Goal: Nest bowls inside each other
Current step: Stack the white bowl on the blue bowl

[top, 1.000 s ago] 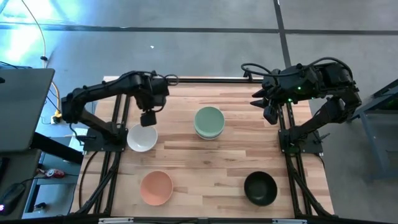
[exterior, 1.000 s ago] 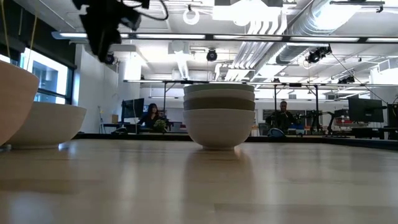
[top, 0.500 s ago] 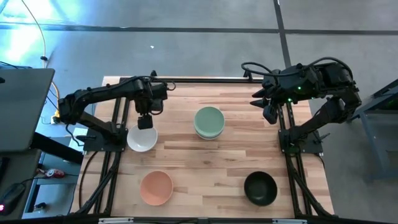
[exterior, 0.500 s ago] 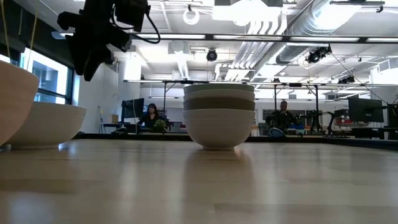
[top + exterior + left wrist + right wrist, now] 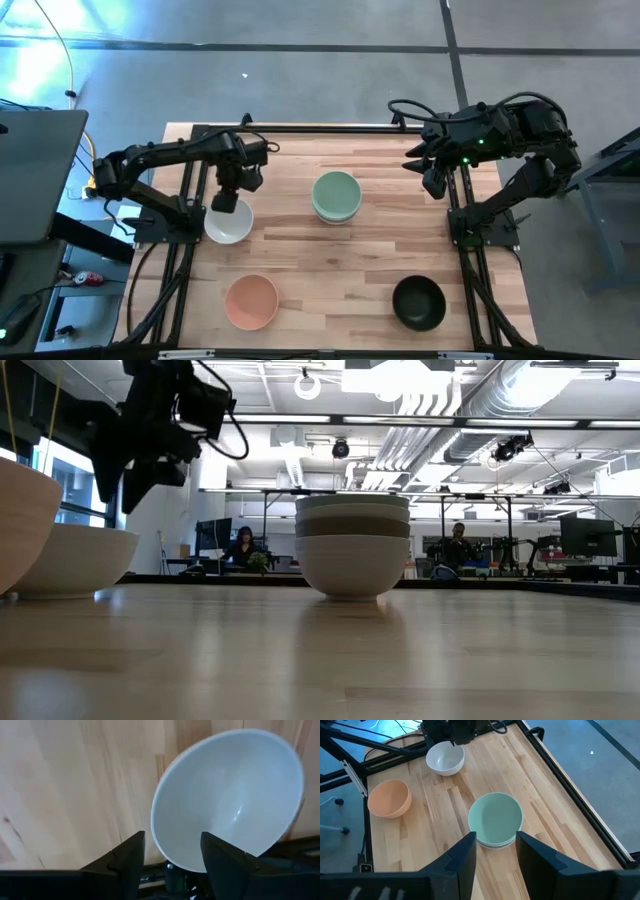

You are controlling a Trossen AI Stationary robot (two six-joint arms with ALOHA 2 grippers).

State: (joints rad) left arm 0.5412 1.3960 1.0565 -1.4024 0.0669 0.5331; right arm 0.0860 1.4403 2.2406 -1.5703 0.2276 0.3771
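Note:
A white bowl stands upright on its base at the table's left. My left gripper hangs open just above its far rim, pointing down. One finger is over the bowl's inside, the other over the bare wood outside. It touches nothing. The low view shows this gripper clear above the bowl. A stack of bowls with a mint green one on top stands mid-table. A peach bowl and a black bowl stand near the front. My right gripper waits open, raised at the far right.
The dark frame rails run along the table's left side, close beside the white bowl. Bare wood lies between the stack and the two front bowls. People sit at desks in the room behind.
My left gripper has come down toward the white bowl's far rim, shifting a little toward the table's left edge, and its wrist has rolled. No bowl has moved.

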